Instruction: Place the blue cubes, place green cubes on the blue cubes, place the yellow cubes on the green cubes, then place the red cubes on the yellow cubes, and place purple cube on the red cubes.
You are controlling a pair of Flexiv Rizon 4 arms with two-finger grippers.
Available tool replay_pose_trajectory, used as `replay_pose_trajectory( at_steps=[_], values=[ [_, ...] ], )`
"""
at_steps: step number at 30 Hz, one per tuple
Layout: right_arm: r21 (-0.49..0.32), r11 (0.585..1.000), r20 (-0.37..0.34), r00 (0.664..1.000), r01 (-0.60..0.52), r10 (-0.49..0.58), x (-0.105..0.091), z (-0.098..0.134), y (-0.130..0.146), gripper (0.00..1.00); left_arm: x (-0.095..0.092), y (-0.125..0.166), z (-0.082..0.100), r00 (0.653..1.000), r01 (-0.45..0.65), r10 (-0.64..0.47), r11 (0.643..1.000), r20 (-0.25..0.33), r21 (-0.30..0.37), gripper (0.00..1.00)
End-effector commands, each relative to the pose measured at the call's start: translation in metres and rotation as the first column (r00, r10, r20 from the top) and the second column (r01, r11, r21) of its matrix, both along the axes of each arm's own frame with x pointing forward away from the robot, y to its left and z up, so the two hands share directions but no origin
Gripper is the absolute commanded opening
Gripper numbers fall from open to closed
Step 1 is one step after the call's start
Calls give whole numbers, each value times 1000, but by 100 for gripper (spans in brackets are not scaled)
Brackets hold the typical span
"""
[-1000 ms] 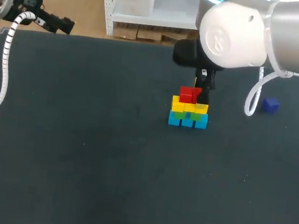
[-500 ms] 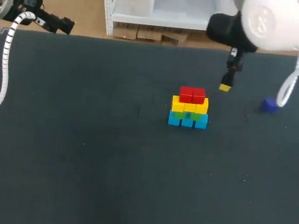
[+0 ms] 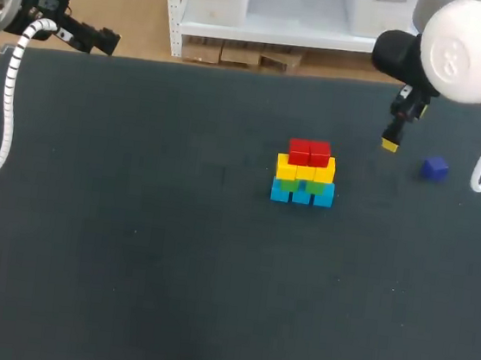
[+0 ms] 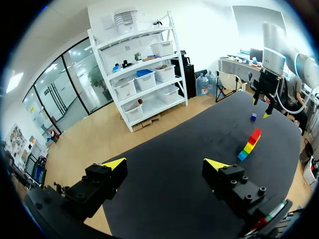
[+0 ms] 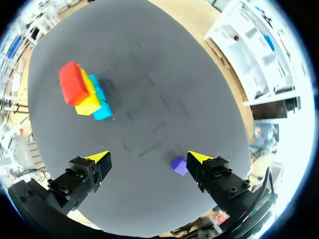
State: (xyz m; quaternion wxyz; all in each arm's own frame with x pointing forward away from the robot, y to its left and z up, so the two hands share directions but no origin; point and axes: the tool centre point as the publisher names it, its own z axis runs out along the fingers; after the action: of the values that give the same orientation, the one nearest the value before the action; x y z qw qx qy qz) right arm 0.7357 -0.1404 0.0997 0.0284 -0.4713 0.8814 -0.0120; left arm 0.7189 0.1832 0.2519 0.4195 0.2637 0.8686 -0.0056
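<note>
Black table (image 3: 127,263), cube stack (image 3: 305,172), purple cube (image 3: 435,168) apart

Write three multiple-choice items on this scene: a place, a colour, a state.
1. Where is the purple cube? A on the stack; B on the table, apart from the stack; C in a pincer.
2. The stack's top layer is: A red; B green; C blue.
3. The right pincer is: A shut on a cube; B open, empty; C out of sight.
Key: B, it lies alone on the table; A, red cubes crown the stack; B, it stands wide with nothing in it.
</note>
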Motion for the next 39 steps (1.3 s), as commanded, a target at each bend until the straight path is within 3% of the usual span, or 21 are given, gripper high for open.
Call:
replay_pose_trajectory(
  at_steps=[1, 6, 10, 21, 39],
  values=[
    [4, 998, -17, 998, 67, -67, 12, -5, -8, 100, 1, 1, -1, 1000, 3, -3, 1000, 1, -3, 100],
    [57, 971, -42, 973, 231, -229, 18, -14, -32, 100, 1, 1, -1, 1000, 3, -3, 1000, 1, -3, 100],
    [65, 956, -58, 957, 286, -283, 20, -20, -44, 100, 1, 1, -1, 1000, 3, -3, 1000, 1, -3, 100],
    [24, 933, -125, 927, 358, -353, 25, -49, -71, 100, 1, 1, -1, 1000, 3, -3, 1000, 1, -3, 100],
    [3, 919, -213, 899, 393, -384, 29, -88, -78, 100, 1, 1, -1, 1000, 3, -3, 1000, 1, -3, 100]
  ],
)
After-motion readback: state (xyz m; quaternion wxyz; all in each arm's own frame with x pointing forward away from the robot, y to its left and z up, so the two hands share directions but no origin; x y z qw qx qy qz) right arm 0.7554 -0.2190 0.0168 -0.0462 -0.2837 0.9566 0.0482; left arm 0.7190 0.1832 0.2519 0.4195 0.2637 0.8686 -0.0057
